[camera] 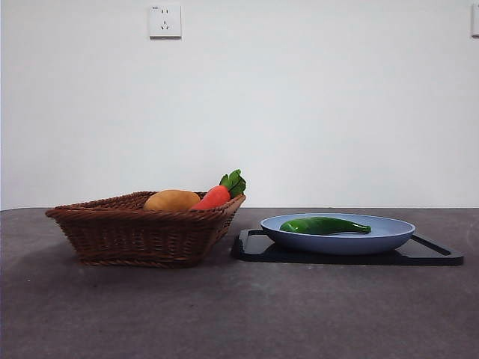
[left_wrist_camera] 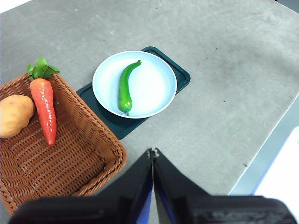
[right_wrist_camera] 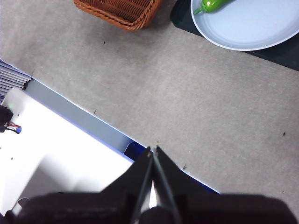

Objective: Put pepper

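Note:
The dark green pepper (camera: 325,225) lies in the blue plate (camera: 389,238), which sits on a black tray (camera: 438,255) at the right of the table. The left wrist view shows the pepper (left_wrist_camera: 124,87) lying lengthwise in the plate (left_wrist_camera: 156,86); the right wrist view shows only its stem end (right_wrist_camera: 212,5). My left gripper (left_wrist_camera: 153,153) is shut and empty, held high above the table near the basket's corner. My right gripper (right_wrist_camera: 153,150) is shut and empty, over the table's edge, apart from the plate (right_wrist_camera: 252,25). Neither arm shows in the front view.
A brown wicker basket (camera: 112,224) stands left of the tray and holds an orange-red carrot (camera: 217,194) with a green leafy top and a rounded yellow-brown potato (camera: 172,200). In the left wrist view the carrot (left_wrist_camera: 44,109) and potato (left_wrist_camera: 14,115) lie side by side.

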You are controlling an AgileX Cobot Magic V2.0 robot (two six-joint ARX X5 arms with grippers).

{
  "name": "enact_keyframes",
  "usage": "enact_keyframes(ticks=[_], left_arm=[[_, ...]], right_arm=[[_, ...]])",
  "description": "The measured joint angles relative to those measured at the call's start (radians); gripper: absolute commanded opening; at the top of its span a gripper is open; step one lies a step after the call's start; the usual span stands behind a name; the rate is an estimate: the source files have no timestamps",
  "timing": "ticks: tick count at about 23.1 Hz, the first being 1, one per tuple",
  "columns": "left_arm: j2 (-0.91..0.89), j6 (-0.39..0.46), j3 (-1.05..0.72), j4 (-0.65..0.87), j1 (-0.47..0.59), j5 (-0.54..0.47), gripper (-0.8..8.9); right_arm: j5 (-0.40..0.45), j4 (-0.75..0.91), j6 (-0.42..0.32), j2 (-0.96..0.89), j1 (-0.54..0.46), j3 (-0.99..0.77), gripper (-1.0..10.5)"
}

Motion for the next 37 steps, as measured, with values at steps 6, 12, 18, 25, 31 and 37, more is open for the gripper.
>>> enact_keyframes(ticks=[6, 12, 18, 25, 31, 37], left_arm=[[0.000, 0.000, 0.000, 0.037, 0.000, 0.000, 0.08], [0.000, 0.000, 0.000, 0.068, 0.000, 0.000, 0.08], [0.000, 0.017, 0.000, 0.113, 0.002, -0.044, 0.08], [-0.003, 0.164, 0.000, 0.212, 0.083, -0.120, 0.08], [-0.067, 0.227, 0.000, 0.436, 0.244, -0.122, 0.08], [-0.169, 0.235, 0.000, 0.485, 0.471, -0.095, 0.08]], right_arm=[[0.000, 0.000, 0.000, 0.000, 0.000, 0.000, 0.1], [0.000, 0.000, 0.000, 0.000, 0.000, 0.000, 0.1], [0.000, 0.000, 0.000, 0.000, 0.000, 0.000, 0.1], [0.000, 0.000, 0.000, 0.000, 0.000, 0.000, 0.1], [0.000, 0.000, 0.000, 0.000, 0.000, 0.000, 0.1], [0.000, 0.000, 0.000, 0.000, 0.000, 0.000, 0.1]])
